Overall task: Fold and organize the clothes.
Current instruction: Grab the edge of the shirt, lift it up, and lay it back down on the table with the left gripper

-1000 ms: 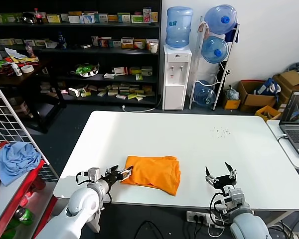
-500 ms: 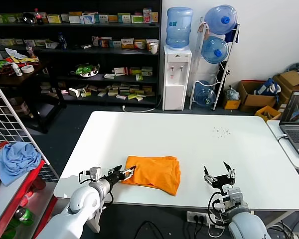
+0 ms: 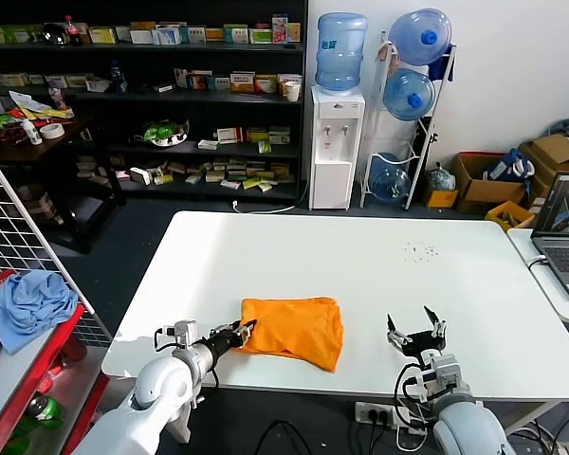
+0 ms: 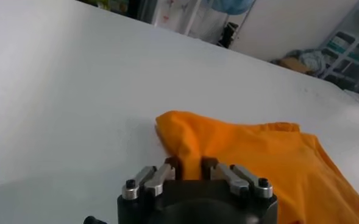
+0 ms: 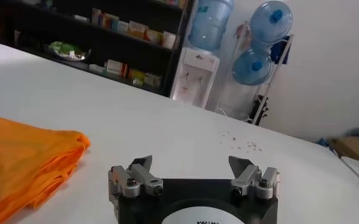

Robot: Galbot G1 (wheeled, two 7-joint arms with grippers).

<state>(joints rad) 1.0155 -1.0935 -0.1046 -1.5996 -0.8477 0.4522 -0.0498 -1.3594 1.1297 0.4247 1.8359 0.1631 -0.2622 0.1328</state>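
The orange T-shirt (image 3: 296, 328) lies folded into a small rectangle near the front edge of the white table (image 3: 360, 256). No lettering shows on it. My left gripper (image 3: 239, 332) is at the shirt's near left corner, closing on a raised pinch of orange cloth; in the left wrist view the T-shirt (image 4: 258, 158) rises between the fingers (image 4: 170, 163) of the left gripper (image 4: 190, 164). My right gripper (image 3: 416, 330) stands open over bare table to the right of the shirt, holding nothing. The right wrist view shows the right gripper (image 5: 191, 162) and the shirt's folded edge (image 5: 27, 155) off to one side.
A wire rack with a light blue cloth (image 3: 30, 299) stands off the table's left. A laptop (image 3: 564, 213) sits on a side table at right. Shelves (image 3: 161, 95), a water dispenser (image 3: 337, 142) and spare bottles stand beyond the far edge.
My left gripper slid right onto the shirt's near left corner and closed partway from wide open onto the cloth. The right gripper stayed open in place.
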